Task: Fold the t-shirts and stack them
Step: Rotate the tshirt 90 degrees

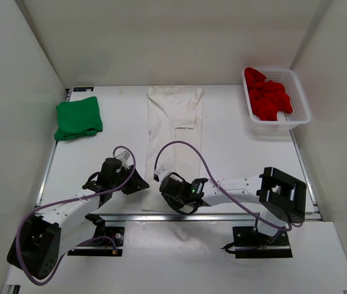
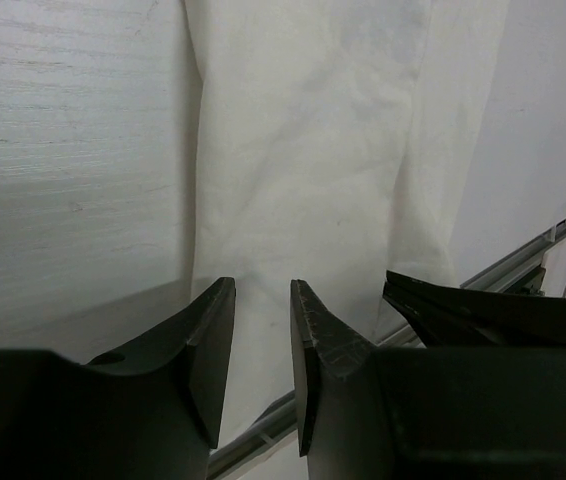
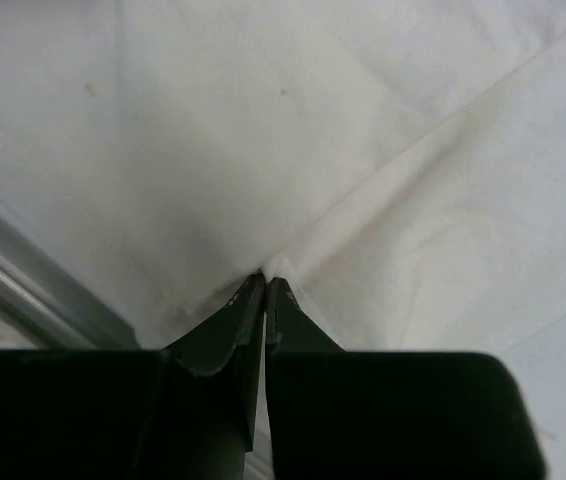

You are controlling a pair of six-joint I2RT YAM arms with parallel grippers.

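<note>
- While the right tool (image 3: 265, 280) is clenched on a pucker of cloth at the near hem of the white shirt (image 1: 173, 122), at 6 o'clock, the left tool (image 2: 263, 290) hovers just beside it at 7 o'clock, jaws parted, grasping nothing.
- The white shirt lies mid-desk (image 1: 241, 153) as a long narrow strip running toward 12 o'clock. Its sides are folded in, so it looks about half done, with the crosswise folds left.
- At 10 o'clock the green shirt (image 1: 78, 117) sits folded square, seemingly finished.
- At 2 o'clock the red shirt (image 1: 270, 98) lies crumpled in the basket (image 1: 301, 95), unfolded. Nothing is stacked yet.
</note>
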